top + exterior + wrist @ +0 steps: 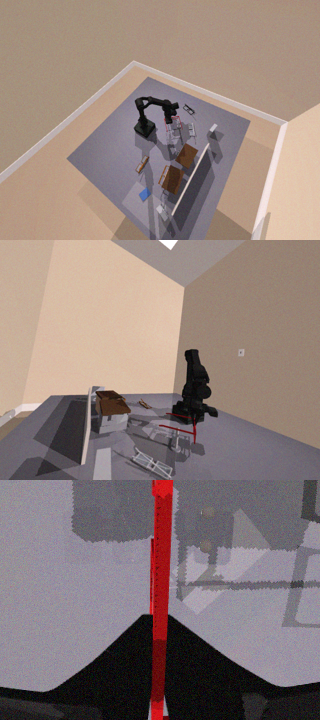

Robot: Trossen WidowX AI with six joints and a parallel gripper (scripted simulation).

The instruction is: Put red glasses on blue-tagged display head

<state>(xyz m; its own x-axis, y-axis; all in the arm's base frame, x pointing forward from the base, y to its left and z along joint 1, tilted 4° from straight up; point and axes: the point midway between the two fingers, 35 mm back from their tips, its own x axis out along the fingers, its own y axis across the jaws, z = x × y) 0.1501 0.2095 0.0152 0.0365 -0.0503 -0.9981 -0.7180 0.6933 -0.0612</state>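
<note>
Currently, in the top view, we see the red glasses (173,118) (194,430) (161,570) as a thin, angular frame under the arm's end, temples extended toward the display heads. The gripper (168,121) (194,416) (155,626) is clenched on the frame front. Two box-like heads with flat, brown, matt tops, the nearer head (186,155) (115,415) and the farther head (173,179) (109,394), stand by a long pale panel (190,179) (87,426). We note a flat blue square (144,194) on the grey mat.

From the exterior, we observe the glasses aloft, well apart from both heads, their slender temples straight and roughly parallel. Below lie white-rimmed glasses (191,129) (151,464) with clear, squarish lenses. The nearer head's body is pale and blocky.

At the wrist, we record a glossy red bar between black, tapering fingertips.
</note>
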